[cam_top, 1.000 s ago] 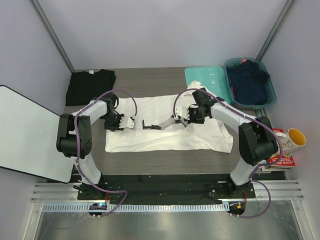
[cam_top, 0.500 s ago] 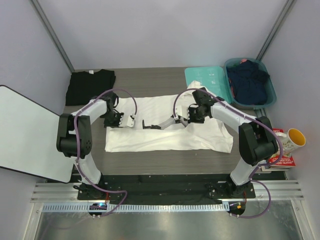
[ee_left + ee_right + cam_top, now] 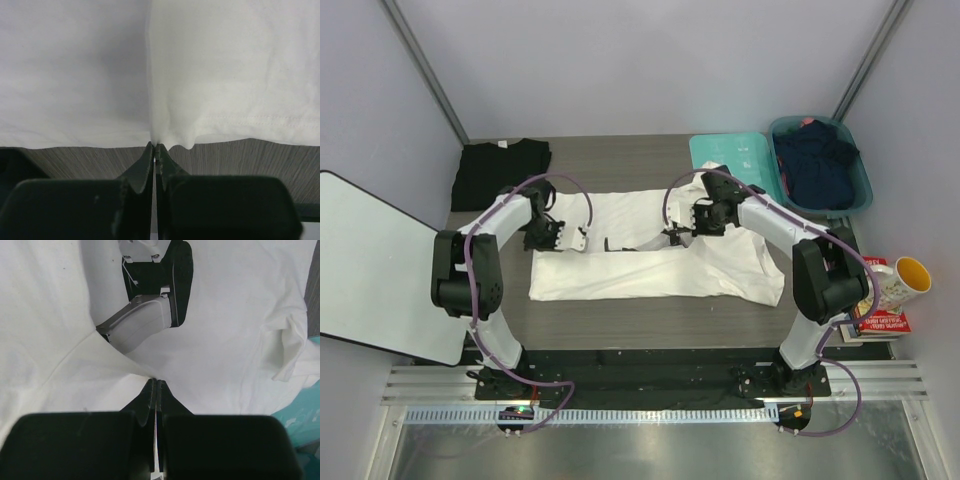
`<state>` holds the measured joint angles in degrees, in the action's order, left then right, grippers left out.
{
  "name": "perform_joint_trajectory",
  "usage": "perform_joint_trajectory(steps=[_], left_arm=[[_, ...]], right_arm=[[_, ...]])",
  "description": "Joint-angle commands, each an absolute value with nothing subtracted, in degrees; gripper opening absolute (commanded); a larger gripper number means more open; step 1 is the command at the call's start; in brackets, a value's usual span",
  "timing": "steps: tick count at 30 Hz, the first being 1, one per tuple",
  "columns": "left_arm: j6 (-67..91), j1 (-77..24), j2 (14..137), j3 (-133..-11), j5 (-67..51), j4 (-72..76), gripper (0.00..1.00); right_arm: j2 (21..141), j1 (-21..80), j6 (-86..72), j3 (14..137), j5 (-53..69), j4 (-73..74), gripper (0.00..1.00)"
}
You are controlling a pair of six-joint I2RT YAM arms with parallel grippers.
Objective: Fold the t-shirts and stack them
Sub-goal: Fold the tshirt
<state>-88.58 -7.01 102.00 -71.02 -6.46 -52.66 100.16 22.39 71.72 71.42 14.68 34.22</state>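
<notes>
Two t-shirts are counted on the table [image 3: 620,150]: one white t-shirt [image 3: 650,272] and one black t-shirt [image 3: 500,172]. Two arms are seen, each with one claw. One teal board [image 3: 735,160], one teal basket [image 3: 858,190] of dark clothes [image 3: 815,165], one mug [image 3: 905,278] and a small pile of books [image 3: 880,322] (how many cannot be told) are set at the right; one white panel [image 3: 370,265] is propped at the left.

The white t-shirt is spread in the middle of the table with its long axis running left to right. A crumpled sleeve is turned toward the teal board, and a stitched hem is seen in the left wrist view. The black t-shirt is laid flat at the far left corner, its neck label facing the far edge.

The left claw [image 3: 541,250] is closed tight on a pucker of the white t-shirt [image 3: 225,75] at its edge, as the left wrist view shows [image 3: 155,147]. The right claw [image 3: 672,237] is likewise shut, a raised ridge of the white t-shirt [image 3: 235,315] being pinched between its tips [image 3: 156,382].

The white t-shirt's neck is not made out, and its middle is seen between the claws in the top view. The basket's contents are seen only as a dark heap.
</notes>
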Motion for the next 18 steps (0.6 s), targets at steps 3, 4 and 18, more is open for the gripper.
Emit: perform_joint_trajectory(steps=[3, 4, 18], left_arm=[[-89.4, -6.9, 101.3, -69.7, -3.0, -54.3, 0.00], [-89.4, -6.9, 101.4, -69.5, -2.8, -54.1, 0.00], [-85.4, -9.4, 104.4, -65.8, 3.4, -42.4, 0.06]], right_arm=[[100.5, 22.7, 72.6, 75.5, 13.6, 31.6, 0.01], [100.5, 22.7, 72.6, 75.7, 13.8, 31.5, 0.01], [101.1, 23.6, 72.9, 75.1, 13.7, 29.7, 0.15]])
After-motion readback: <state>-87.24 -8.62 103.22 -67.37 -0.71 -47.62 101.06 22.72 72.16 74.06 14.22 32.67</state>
